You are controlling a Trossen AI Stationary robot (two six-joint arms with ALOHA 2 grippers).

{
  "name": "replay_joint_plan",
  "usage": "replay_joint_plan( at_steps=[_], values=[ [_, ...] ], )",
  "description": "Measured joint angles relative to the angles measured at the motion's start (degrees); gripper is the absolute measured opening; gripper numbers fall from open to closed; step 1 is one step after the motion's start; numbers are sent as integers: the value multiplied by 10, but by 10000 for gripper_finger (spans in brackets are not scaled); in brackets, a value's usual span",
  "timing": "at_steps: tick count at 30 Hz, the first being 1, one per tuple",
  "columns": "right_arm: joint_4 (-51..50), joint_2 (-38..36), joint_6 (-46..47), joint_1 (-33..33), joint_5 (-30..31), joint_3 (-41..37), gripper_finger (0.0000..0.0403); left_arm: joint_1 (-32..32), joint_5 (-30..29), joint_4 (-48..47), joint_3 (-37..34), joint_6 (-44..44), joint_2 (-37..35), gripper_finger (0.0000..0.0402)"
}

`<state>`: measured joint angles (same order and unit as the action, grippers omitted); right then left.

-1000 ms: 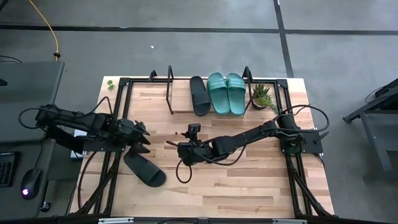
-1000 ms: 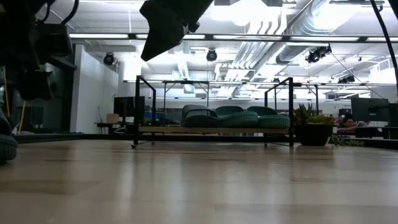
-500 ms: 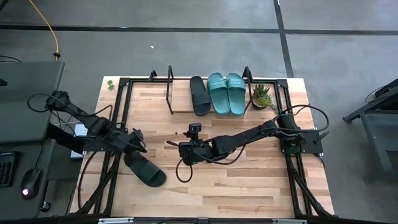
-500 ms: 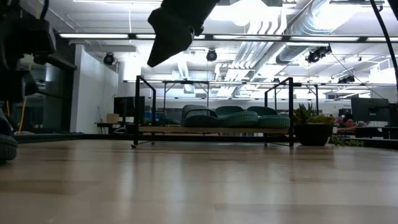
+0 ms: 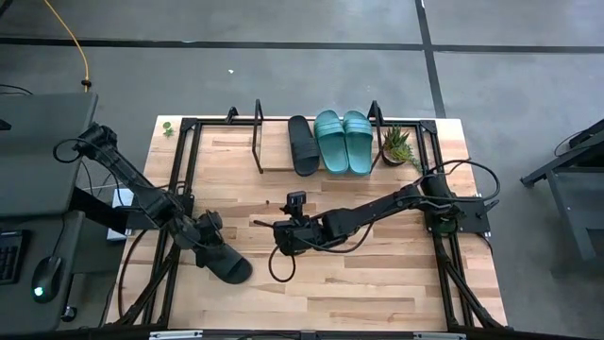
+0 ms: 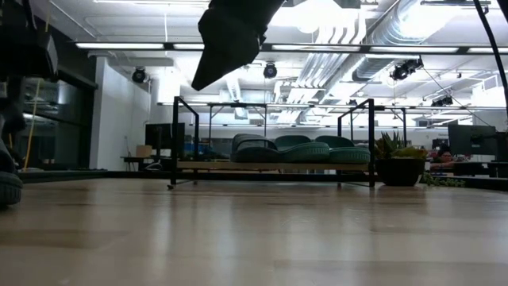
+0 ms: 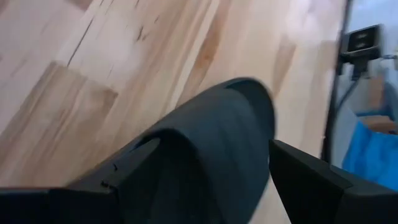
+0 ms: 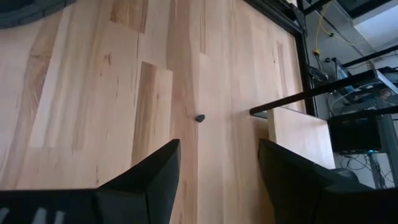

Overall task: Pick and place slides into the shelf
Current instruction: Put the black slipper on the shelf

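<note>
The left hand is down at the loose black slide, its two fingers spread wide, one on either side of the slide's strap. Whether they actually touch the strap I cannot tell. This slide lies flat on the counter toward eight o'clock from the counter's middle, lying slantwise, well apart from the others. From table height only its rounded end shows, at the picture's nine o'clock edge.

The right hand hangs near the counter's middle, just off the loose slide toward three o'clock. Its fingers stand apart with nothing between them, only bare wood with a small dark knot beneath. In the table-height picture it shows as a dark shape hanging from above.

The shelf sits at twelve o'clock along the far edge of the counter, a pale board between thin black frame ends. On it lie three slides side by side: a black one, then two teal ones at its three o'clock side, all touching or nearly so. Seen level, they sit in a row on the board.

A small potted plant stands just beside the shelf's three o'clock end.
</note>
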<state>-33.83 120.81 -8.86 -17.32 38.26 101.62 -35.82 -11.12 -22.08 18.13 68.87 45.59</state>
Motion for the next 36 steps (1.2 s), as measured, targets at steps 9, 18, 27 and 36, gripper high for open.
replay_joint_plan(
  at_steps=[9, 18, 27, 36],
  values=[
    [-13, 0, 0, -15, -3, 0, 206, 2, 25, 104, 0, 18, 100, 273],
    [-23, 0, 14, -29, -2, 0, 206, 2, 32, 134, 1, 10, 143, 263],
    [-18, 0, 15, -41, -3, -1, 206, 2, 31, 155, 1, -15, 143, 162],
    [-16, 0, 11, -47, -4, -1, 206, 2, 31, 163, 7, -35, 141, 34]
  ],
)
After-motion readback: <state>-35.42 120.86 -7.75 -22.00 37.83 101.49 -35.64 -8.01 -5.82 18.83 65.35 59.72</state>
